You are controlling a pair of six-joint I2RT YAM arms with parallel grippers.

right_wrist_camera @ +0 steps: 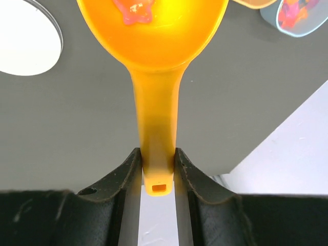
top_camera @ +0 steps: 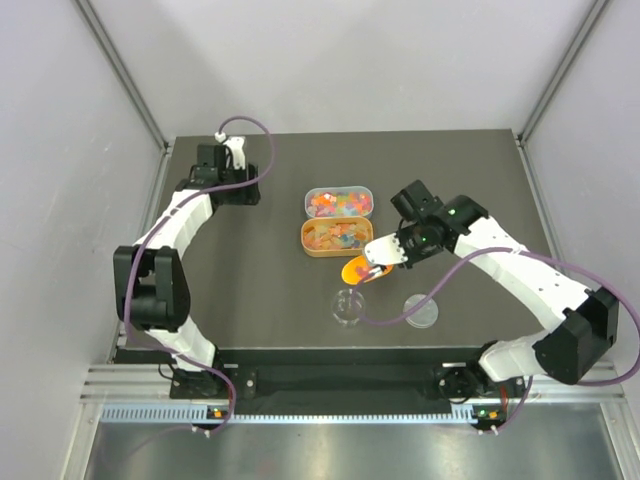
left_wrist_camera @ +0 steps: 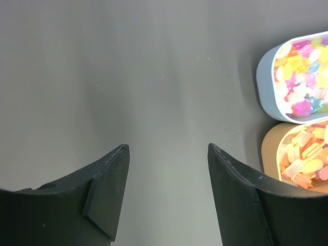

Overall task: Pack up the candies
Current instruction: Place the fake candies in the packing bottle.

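Observation:
The candies fill two oval tubs at mid-table: a grey-white tub [top_camera: 338,202] of mixed colours and a tan tub [top_camera: 337,238] of orange and yellow ones. Both tubs show at the right edge of the left wrist view, grey [left_wrist_camera: 266,82] and tan [left_wrist_camera: 269,148]. My right gripper [top_camera: 388,252] [right_wrist_camera: 156,154] is shut on the handle of an orange scoop [top_camera: 358,270] [right_wrist_camera: 154,46], held well above the table just in front of the tan tub. One pink star candy [right_wrist_camera: 134,11] lies in the scoop bowl. My left gripper [top_camera: 228,152] [left_wrist_camera: 168,148] is open and empty over bare table at the far left.
A small clear jar [top_camera: 349,306] stands near the front edge below the scoop. Its round lid [top_camera: 421,311] [right_wrist_camera: 23,43] lies to its right. Grey walls enclose the dark table [top_camera: 260,290] on three sides.

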